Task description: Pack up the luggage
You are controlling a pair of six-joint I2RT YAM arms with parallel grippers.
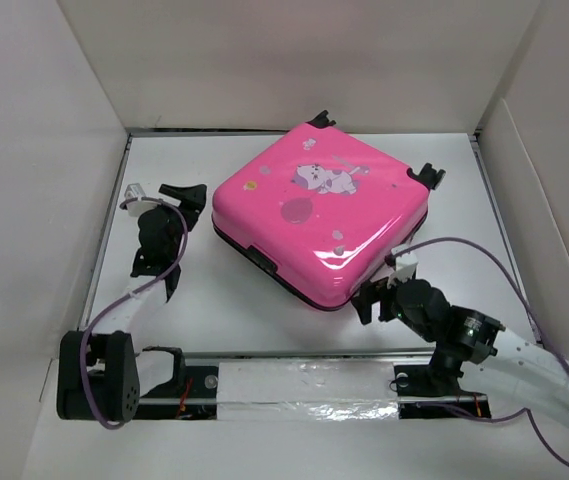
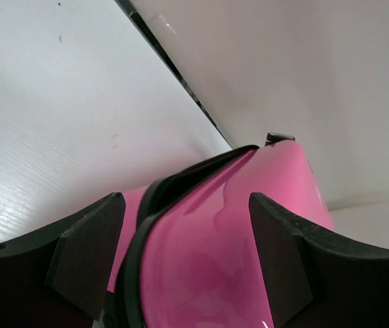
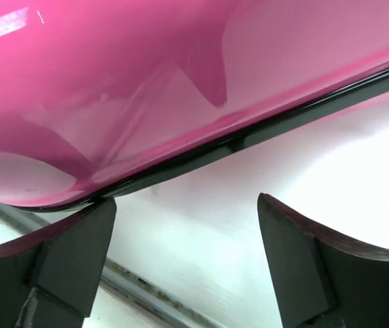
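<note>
The pink luggage (image 1: 319,215) lies flat and closed on the white table, turned like a diamond, cartoon print up, black wheels at its far corners. My left gripper (image 1: 186,195) is open just left of its left corner; in the left wrist view the pink shell and black trim (image 2: 201,253) fill the gap between the fingers. My right gripper (image 1: 376,297) is open at the luggage's near right edge; the right wrist view shows the pink shell (image 3: 146,89) and its black seam just above the fingers, with bare table between them.
White walls enclose the table (image 1: 484,220) on the left, back and right. A taped rail (image 1: 294,385) runs along the near edge between the arm bases. A purple cable (image 1: 504,260) loops over the right arm.
</note>
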